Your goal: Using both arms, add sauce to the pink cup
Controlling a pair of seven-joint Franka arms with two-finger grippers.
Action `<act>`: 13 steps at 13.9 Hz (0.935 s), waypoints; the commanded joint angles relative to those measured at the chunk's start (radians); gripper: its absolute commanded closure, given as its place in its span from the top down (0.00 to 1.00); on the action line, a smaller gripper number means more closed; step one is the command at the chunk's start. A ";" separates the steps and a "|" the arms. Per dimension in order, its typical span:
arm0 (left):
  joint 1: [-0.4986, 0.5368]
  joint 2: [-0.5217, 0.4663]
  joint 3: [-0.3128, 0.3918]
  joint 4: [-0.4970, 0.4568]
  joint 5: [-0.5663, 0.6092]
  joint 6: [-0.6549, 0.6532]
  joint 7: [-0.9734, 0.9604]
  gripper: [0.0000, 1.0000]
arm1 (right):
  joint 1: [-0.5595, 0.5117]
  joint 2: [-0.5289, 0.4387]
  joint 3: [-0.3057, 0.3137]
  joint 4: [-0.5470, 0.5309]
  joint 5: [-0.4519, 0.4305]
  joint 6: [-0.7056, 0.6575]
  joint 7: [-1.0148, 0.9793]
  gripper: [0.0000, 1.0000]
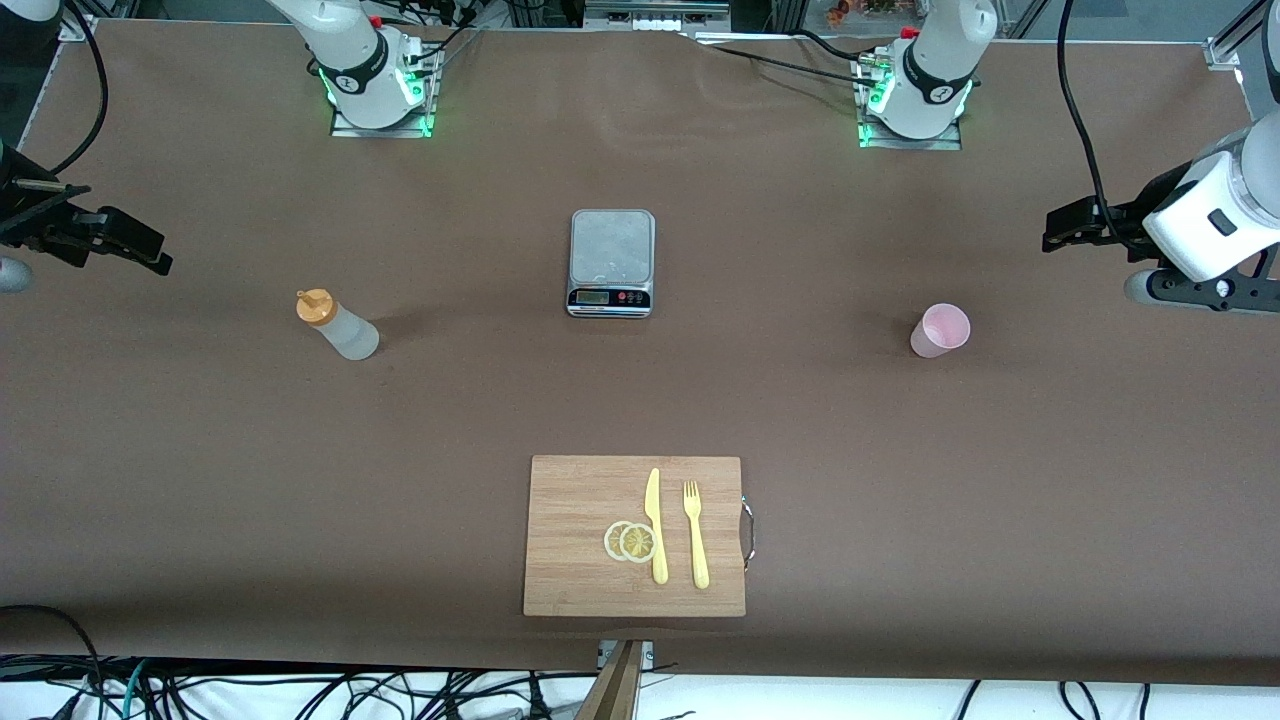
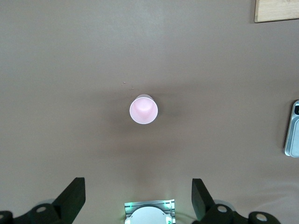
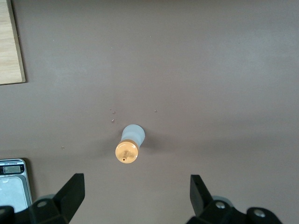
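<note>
The sauce bottle (image 1: 338, 325), translucent with an orange cap, stands upright toward the right arm's end of the table. It also shows in the right wrist view (image 3: 128, 145). The pink cup (image 1: 940, 331) stands upright and looks empty toward the left arm's end; it also shows in the left wrist view (image 2: 143, 109). My right gripper (image 1: 140, 245) hangs open and empty high over the table's end past the bottle, fingers (image 3: 72, 189) wide apart. My left gripper (image 1: 1065, 228) hangs open and empty high over the table's end past the cup, fingers (image 2: 74, 191) wide apart.
A kitchen scale (image 1: 611, 262) sits mid-table between bottle and cup. A wooden cutting board (image 1: 570, 500) lies nearer the front camera, bearing a yellow knife (image 1: 655, 525), a yellow fork (image 1: 695, 535) and two lemon slices (image 1: 630, 541).
</note>
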 commanded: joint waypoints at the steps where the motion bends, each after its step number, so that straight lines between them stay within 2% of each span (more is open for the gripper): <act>1: 0.000 0.006 0.002 0.019 0.007 -0.015 -0.002 1.00 | 0.004 -0.010 -0.001 -0.008 0.012 -0.004 0.008 1.00; 13: 0.009 0.009 0.005 0.017 0.007 -0.015 0.001 1.00 | 0.004 -0.010 0.002 -0.008 0.012 -0.001 0.008 1.00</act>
